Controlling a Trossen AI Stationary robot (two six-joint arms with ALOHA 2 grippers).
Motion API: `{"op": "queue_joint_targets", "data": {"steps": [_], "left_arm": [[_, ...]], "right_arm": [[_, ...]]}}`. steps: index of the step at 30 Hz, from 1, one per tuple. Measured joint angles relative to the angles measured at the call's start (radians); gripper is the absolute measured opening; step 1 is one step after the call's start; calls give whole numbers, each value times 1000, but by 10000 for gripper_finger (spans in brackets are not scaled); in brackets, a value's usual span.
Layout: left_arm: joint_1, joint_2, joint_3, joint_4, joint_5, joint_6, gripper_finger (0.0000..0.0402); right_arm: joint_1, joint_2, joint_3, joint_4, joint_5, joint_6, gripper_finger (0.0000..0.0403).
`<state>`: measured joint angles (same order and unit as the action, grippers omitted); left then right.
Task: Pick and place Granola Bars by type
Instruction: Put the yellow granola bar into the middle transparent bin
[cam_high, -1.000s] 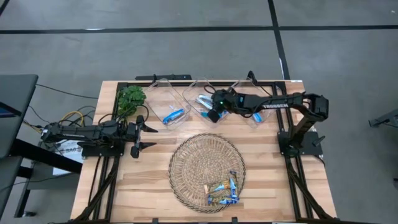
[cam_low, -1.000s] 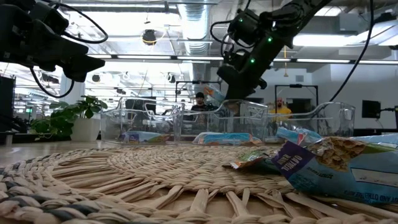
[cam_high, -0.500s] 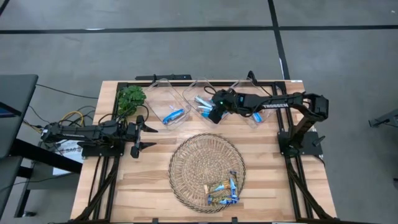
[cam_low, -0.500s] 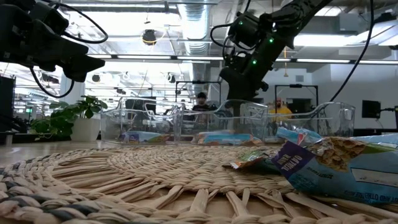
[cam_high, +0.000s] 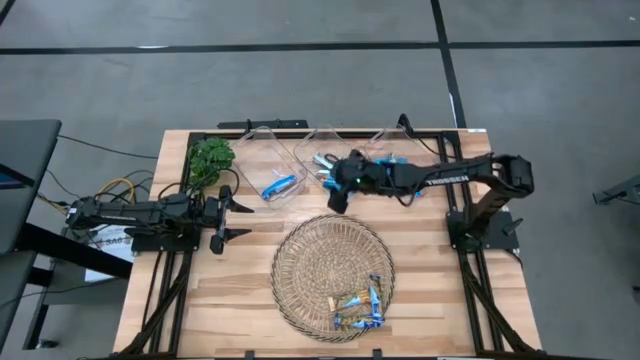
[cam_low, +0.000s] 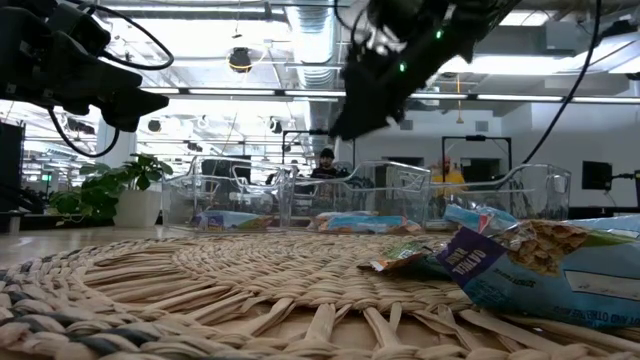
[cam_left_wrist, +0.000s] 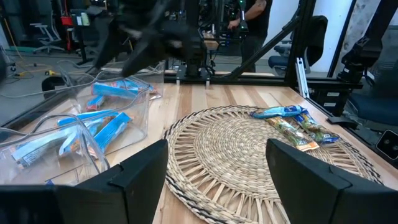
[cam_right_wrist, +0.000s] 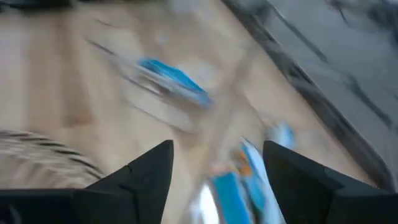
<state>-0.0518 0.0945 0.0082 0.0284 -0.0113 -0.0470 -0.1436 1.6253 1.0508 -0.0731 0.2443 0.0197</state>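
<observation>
1. Left gripper (cam_high: 232, 221) — I see it parked over the table's left side, fingers spread and empty; its wrist view shows both dark fingers (cam_left_wrist: 127, 180) wide apart with nothing between them.
2. Plant (cam_high: 211, 160) — at the far left corner of the wooden table (cam_high: 240, 290).
3. Clear bins (cam_high: 268, 150) — a row along the far edge. The high view shows a bright blue bar (cam_high: 279, 186) in the leftmost one; the low view shows bars lying flat behind the bin walls, which the overhead view hardly shows.
4. Right gripper (cam_high: 338, 197) — just in front of the middle bin, above the far rim of the wicker tray (cam_high: 300, 262). Its wrist view is smeared, yet the fingers (cam_right_wrist: 140, 177) stand apart with nothing held.
5. Granola Bars (cam_high: 358, 306) — a small cluster on the tray's near right part; the low view shows wrappers close up.
</observation>
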Motion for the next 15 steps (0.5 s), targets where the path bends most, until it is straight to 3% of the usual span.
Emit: {"op": "queue_joint_targets", "data": {"steps": [8, 15], "left_arm": [[0, 0, 0, 0, 0, 0, 265], [0, 0, 0, 0, 0, 0, 265]], "right_arm": [[199, -38, 0, 29, -195, -143, 235], [365, -36, 0, -29, -372, -137, 235]]}}
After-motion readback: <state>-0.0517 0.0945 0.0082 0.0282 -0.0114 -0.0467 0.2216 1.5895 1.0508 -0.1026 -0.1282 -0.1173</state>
